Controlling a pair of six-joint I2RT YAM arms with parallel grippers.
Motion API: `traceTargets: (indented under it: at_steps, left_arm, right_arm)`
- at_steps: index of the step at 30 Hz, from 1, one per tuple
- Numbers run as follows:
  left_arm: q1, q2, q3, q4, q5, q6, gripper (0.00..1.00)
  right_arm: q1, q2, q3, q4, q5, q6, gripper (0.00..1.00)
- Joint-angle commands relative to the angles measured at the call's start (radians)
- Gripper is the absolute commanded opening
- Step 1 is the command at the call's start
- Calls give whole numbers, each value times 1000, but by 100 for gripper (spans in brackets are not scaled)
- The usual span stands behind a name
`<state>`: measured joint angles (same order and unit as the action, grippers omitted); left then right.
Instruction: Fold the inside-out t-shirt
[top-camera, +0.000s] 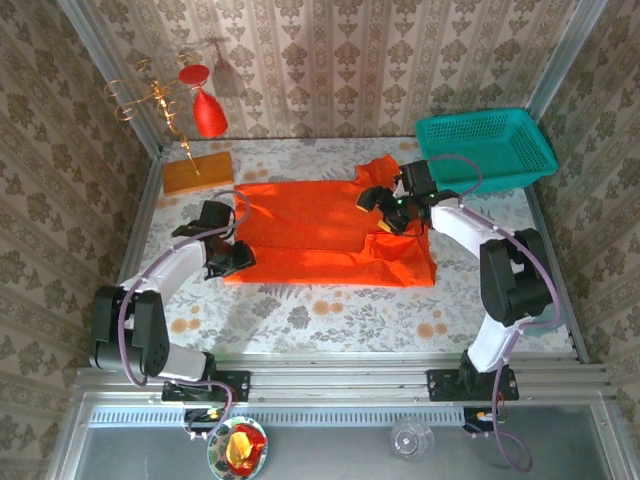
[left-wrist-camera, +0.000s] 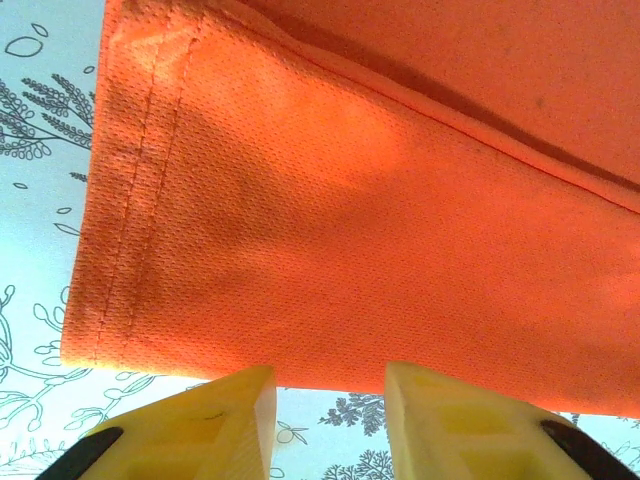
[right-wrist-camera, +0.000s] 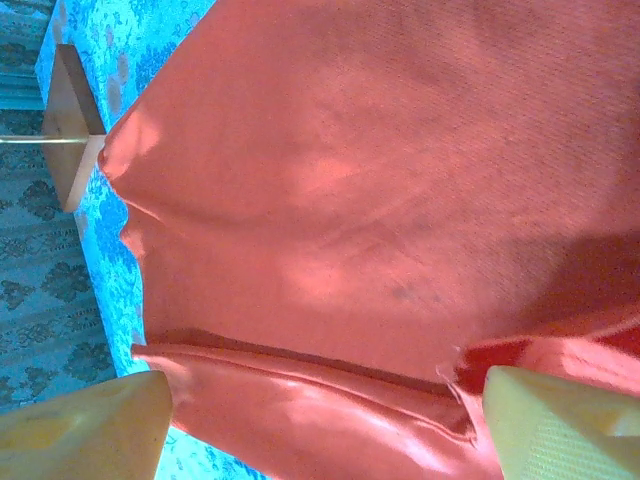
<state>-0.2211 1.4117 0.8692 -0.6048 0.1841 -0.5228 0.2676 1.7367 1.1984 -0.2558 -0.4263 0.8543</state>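
Note:
The inside-out t-shirt (top-camera: 330, 235) lies spread on the flowered table, bright orange-red, with a fold line running across it. My left gripper (top-camera: 237, 262) sits low at the shirt's near left corner. In the left wrist view its yellow fingers (left-wrist-camera: 240, 410) stand a little apart just short of the hemmed edge of the t-shirt (left-wrist-camera: 360, 230), with only tablecloth between them; left gripper (left-wrist-camera: 328, 388) is part open. My right gripper (top-camera: 376, 210) hovers over the shirt's far right part. Seen from its wrist, the right gripper (right-wrist-camera: 325, 400) is open wide above a folded seam of the t-shirt (right-wrist-camera: 380, 200), holding nothing.
A teal basket (top-camera: 487, 147) stands at the back right, close to the right arm. A flat wooden block (top-camera: 197, 172) lies at the back left, with a red goblet on a gold stand (top-camera: 208, 112) rising from it. Patterned walls close in three sides.

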Motion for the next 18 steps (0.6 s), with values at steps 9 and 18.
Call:
traceTargets:
  at_steps: [9,18]
  left_arm:
    - [3,115,44,21,71,67,35]
    - [44,197,16,53,39,89,34]
  right_arm:
    - [-60,-193,-240,-180,47,-107,83]
    - [-108,126,2,-7,-87,-111,83]
